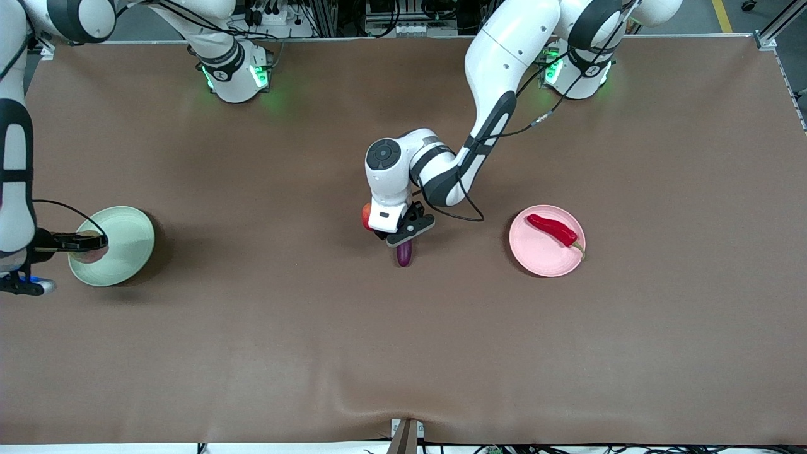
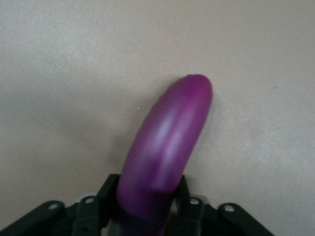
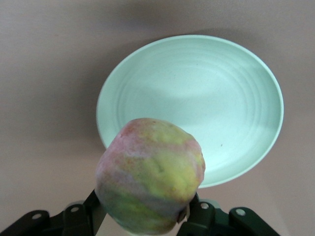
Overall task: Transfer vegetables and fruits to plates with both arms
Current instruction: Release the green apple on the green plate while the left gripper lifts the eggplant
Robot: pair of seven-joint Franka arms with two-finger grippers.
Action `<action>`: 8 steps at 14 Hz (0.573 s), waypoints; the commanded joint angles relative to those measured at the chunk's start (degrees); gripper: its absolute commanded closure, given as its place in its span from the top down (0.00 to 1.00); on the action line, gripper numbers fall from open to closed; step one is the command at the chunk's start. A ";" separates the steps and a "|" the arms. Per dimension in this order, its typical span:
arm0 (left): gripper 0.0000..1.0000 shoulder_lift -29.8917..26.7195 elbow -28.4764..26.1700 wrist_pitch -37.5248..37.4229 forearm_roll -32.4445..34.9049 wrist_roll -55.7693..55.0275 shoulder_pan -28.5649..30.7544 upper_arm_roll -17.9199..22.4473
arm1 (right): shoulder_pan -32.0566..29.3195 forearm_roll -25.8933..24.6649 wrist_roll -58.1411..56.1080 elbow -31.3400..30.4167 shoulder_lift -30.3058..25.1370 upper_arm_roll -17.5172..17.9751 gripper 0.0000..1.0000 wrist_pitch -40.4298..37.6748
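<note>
The eggplant is clamped in the left gripper (red fruit beside it); the yellow-green fruit, gripped by the right gripper, could be dropped off the green plate's rim if released early.

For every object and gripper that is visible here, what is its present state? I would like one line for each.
eggplant: gripped by the left gripper, at mid-table.
yellow-green fruit: held by the right gripper over the green plate's rim.
green plate: holds nothing yet.
chili pepper: lying on the pink plate.
red fruit: on the table, mostly hidden by the left arm.
</note>
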 commanded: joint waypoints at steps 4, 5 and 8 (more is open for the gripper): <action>0.12 -5.43 0.66 -11.98 -0.17 4.61 0.48 0.42 | -2.90 -0.33 -2.57 -4.53 0.33 1.34 1.00 4.54; 0.13 -7.01 0.66 -14.70 -0.78 7.24 0.92 0.33 | -2.73 -0.24 -2.48 -4.54 0.24 1.42 1.00 4.20; 0.14 -11.06 0.66 -22.53 -2.79 13.22 3.12 0.06 | -0.20 -0.15 -1.87 -2.71 -0.72 2.12 1.00 0.17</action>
